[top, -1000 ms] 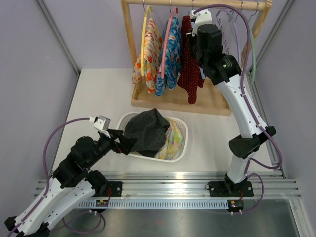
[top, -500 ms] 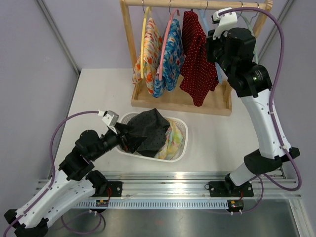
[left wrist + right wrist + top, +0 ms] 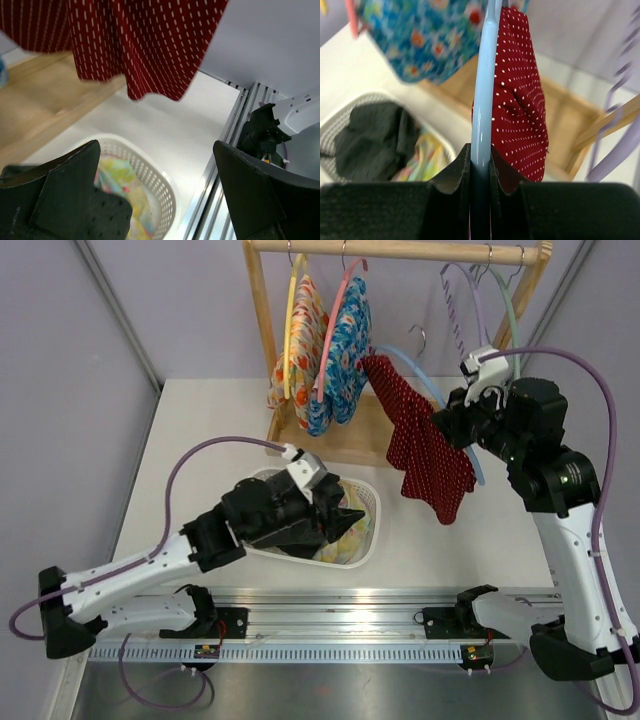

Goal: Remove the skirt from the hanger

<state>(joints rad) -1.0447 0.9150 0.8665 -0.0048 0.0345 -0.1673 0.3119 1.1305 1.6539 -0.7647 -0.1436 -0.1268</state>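
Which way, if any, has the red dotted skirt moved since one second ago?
Yes. The red dotted skirt left the wooden rack, nearer the arms and rightward, on the blue hanger in the right gripper.

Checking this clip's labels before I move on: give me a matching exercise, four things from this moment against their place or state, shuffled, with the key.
1. red dotted skirt
2. light blue hanger
3. black garment
4. left gripper

A. lying in the white basket
B. clamped by the right gripper
C. jaws wide open, above the basket
D. draped on the hanger, off the wooden rail

Pairs: 1-D, 2-B, 3-A, 4-C.
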